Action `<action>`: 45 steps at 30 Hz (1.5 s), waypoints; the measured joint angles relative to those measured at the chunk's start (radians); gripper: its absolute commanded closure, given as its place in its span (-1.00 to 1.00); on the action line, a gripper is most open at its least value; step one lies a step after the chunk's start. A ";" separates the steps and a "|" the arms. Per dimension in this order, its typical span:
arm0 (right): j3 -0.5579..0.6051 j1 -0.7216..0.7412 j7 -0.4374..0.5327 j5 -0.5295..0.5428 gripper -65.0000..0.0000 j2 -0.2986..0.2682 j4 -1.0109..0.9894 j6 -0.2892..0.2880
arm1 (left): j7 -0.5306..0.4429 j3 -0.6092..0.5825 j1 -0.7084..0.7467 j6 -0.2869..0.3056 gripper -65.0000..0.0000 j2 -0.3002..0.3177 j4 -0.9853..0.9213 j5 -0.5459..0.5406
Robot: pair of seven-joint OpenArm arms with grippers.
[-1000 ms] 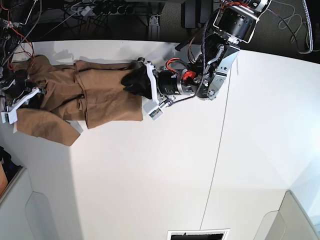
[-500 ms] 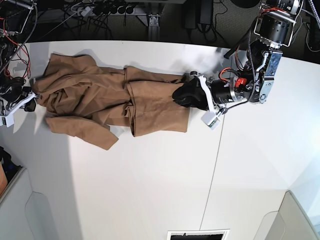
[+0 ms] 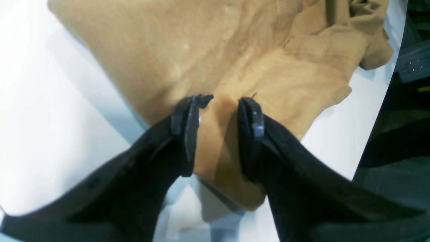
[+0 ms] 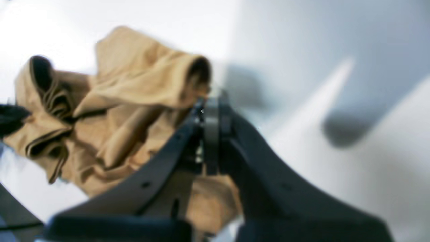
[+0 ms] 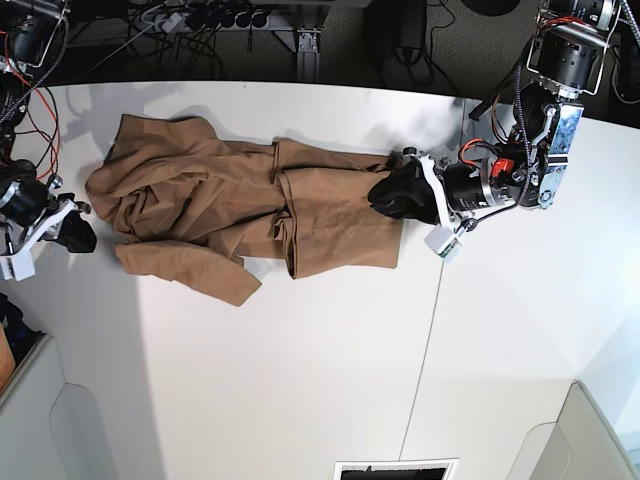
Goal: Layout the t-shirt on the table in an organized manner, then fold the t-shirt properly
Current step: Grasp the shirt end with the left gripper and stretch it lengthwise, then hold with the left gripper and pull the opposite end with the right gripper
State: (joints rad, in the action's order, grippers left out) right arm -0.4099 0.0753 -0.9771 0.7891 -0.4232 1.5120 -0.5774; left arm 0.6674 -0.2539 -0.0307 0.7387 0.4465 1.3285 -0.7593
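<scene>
Lying rumpled, tan t-shirt (image 5: 250,205) stretched lengthwise on table (image 5: 300,380). Hem edge between parted left gripper (image 3: 220,101) fingers. Bunched sleeve end beside right gripper (image 4: 210,104), clamped, grip on cloth unclear.

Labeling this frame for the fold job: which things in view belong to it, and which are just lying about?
Job:
- t-shirt, rumpled, spread lengthwise
- table under it
- left pincer, on the shirt's edge
- right pincer, shut, beside the shirt's other end

Lying about:
- cables on the floor past the table's far edge
- dark slot at the table's near edge
</scene>
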 measured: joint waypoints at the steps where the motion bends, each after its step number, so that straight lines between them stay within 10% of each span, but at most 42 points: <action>1: 0.036 0.000 0.003 -0.003 1.00 0.002 -0.008 0.000 | 0.000 0.000 0.000 0.000 0.26 0.001 0.000 -0.001; 9: 0.303 -0.003 0.124 -0.244 1.00 0.009 -0.077 0.012 | 0.001 0.000 0.000 0.000 0.26 0.002 0.000 -0.002; 25: 0.131 -0.001 0.114 -0.315 1.00 -0.076 -0.154 0.100 | 0.008 -0.001 -0.002 0.000 0.26 0.022 0.000 -0.011; 43: -0.053 -0.052 -0.100 0.064 1.00 -0.056 0.044 0.005 | 0.056 0.001 -0.003 -0.008 0.26 0.031 0.000 -0.073; 45: -0.055 -0.113 -0.103 0.069 0.74 -0.058 0.095 0.003 | 0.058 0.000 -0.006 -0.008 0.26 0.032 -0.001 -0.073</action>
State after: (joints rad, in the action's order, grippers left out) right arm -0.4648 -0.0376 -1.0805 0.8581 -0.4812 1.6070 -0.5747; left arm 0.7254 -0.2535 -0.0368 0.7311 0.4782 1.3277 -0.8322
